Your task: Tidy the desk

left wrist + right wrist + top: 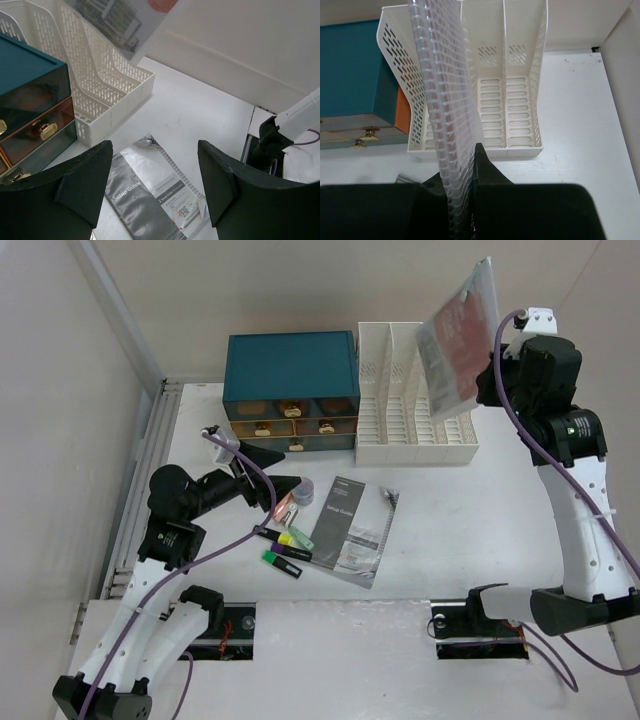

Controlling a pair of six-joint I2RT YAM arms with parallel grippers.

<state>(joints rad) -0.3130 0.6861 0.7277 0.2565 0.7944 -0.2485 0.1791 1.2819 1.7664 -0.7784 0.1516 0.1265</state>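
Note:
The desk (470, 510) is a white tabletop. My right gripper (490, 380) is raised at the back right, shut on a clear mesh pouch with red and grey papers inside. The pouch (445, 100) hangs edge-on above the white file rack (510, 100), held between my right gripper's (470, 167) closed fingers. My left gripper (278, 488) is open and empty, raised over the desk's left middle. In the left wrist view, my left gripper (155, 146) frames a grey Setup Guide booklet (150, 195) lying flat.
A teal drawer box (290, 370) stands at the back beside the file rack (415, 390). Highlighters (285, 548), a small grey round item (303, 492) and the booklet (352, 530) lie mid-desk. Two cut-outs (225, 628) sit near the front edge.

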